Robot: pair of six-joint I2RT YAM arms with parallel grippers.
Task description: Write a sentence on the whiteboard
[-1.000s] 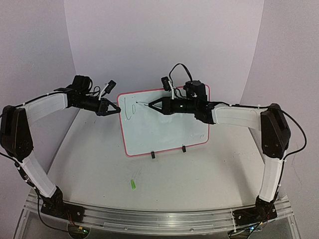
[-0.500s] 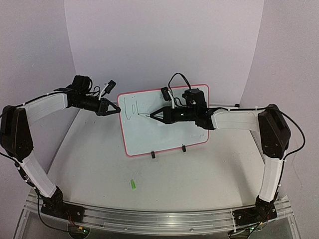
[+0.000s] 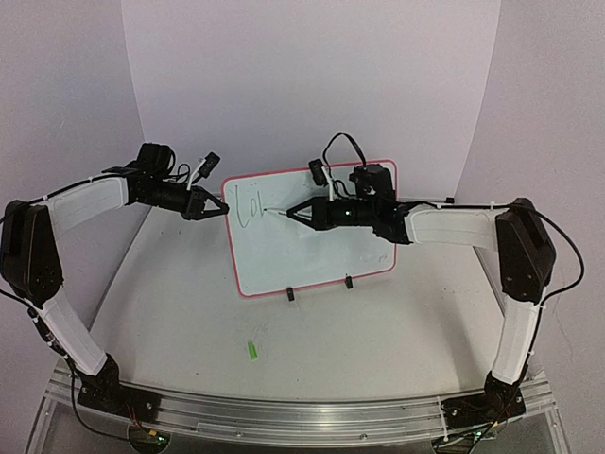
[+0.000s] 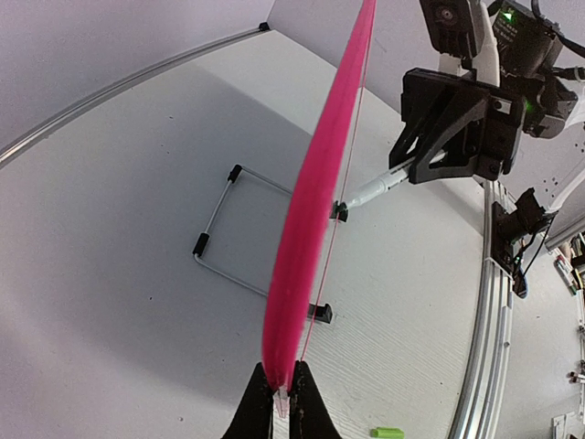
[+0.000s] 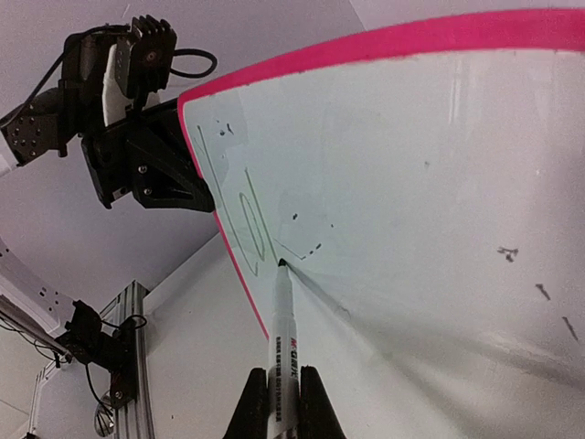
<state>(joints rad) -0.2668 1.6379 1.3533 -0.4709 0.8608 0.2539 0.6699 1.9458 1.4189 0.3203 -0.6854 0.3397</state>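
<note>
The whiteboard (image 3: 317, 255) with its red-pink rim stands upright on two black feet at mid-table. My left gripper (image 3: 223, 210) is shut on its left edge, which the left wrist view shows as a pink rim (image 4: 320, 183) running into the jaws (image 4: 281, 402). My right gripper (image 3: 295, 213) is shut on a white marker (image 5: 281, 329). The marker tip touches the board just right of the first thin greenish letters of the sentence (image 5: 239, 215), near the top left corner (image 3: 248, 206).
A small green marker cap (image 3: 252, 351) lies on the table in front of the board, also low in the left wrist view (image 4: 387, 432). A wire stand (image 4: 218, 229) props the board from behind. An aluminium rail (image 3: 284, 416) runs along the near edge.
The right gripper carried the marker tip down and right, then back up a little, leaving a new short stroke after the first two letters. The left gripper and board stayed still.
</note>
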